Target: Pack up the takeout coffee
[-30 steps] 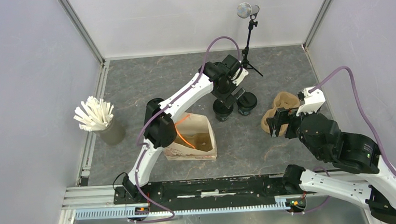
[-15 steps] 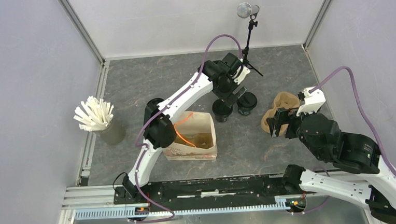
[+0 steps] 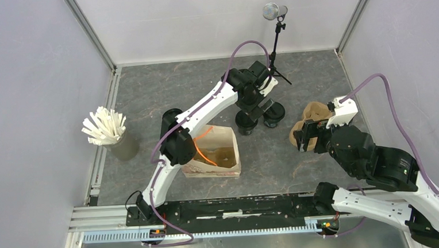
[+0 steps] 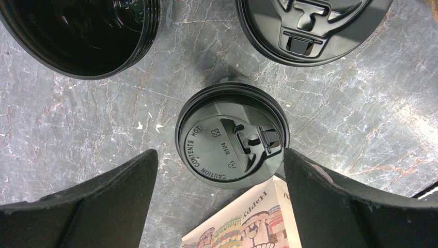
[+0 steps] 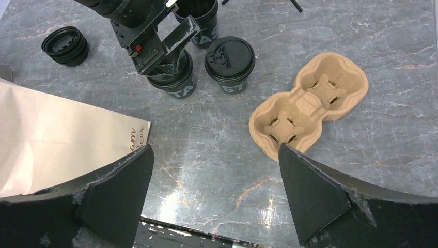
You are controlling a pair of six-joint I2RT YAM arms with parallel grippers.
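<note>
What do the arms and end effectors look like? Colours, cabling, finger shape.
Both the left arm and right arm: white link shells, black joint housings, one looping purple cable each. The left end effector and right end effector have matte black, wedge-shaped fingers.

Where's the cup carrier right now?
In the top view the carrier lies empty, right of centre, just right of the nearest lidded cup, with the open right tool hovering over its near edge.

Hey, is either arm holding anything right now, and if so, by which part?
Nothing is held. The left gripper stands open at a lidded coffee cup without clamping it; the right gripper is open and empty.
</note>
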